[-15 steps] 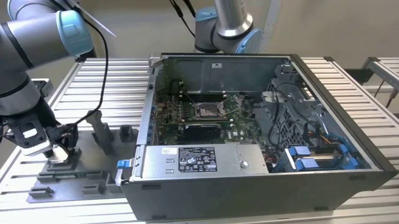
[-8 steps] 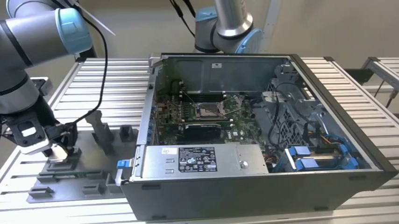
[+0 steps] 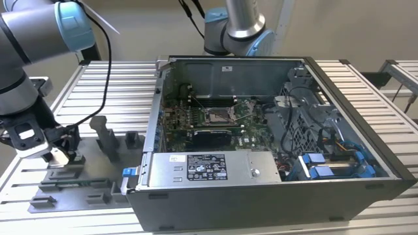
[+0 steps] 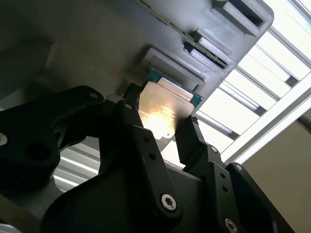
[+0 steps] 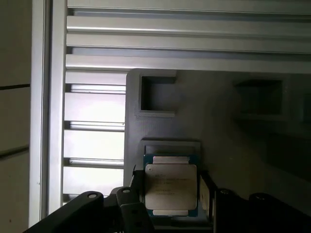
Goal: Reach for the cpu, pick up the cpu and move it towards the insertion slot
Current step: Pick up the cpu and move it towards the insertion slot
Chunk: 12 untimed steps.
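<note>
Exterior view: slatted aluminium table, beige wall; first wrist view: gripper clamped on silvery, green-edged cpu.

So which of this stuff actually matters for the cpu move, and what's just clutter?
Job: cpu, gripper straddling it, insertion slot on the green board.
Lying about: grey fixture posts, power supply box, blue drive brackets, black cables.

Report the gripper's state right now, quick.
Gripper: closed on the cpu, gripping two of its opposite edges, at the grey fixture.
</note>
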### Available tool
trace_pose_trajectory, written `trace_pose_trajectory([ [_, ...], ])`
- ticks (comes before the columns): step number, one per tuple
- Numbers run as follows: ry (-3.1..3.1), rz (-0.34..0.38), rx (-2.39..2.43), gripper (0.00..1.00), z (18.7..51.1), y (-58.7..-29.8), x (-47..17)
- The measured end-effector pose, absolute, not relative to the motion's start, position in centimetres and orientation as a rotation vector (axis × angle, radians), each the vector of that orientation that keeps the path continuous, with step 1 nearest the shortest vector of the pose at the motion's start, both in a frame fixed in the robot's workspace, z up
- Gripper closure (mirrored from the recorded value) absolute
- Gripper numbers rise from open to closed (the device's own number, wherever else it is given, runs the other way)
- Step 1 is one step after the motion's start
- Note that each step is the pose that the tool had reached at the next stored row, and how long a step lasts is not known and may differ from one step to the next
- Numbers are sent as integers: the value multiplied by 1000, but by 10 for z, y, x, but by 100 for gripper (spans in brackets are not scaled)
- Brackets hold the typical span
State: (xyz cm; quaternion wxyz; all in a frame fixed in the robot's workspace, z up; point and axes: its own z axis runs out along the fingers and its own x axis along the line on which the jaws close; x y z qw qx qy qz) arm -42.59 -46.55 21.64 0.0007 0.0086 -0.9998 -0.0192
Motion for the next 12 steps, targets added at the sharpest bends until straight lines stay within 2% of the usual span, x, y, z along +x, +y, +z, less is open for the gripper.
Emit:
trace_pose_trajectory([
  [12,-3140,-60,25,100,226,-466,-426],
])
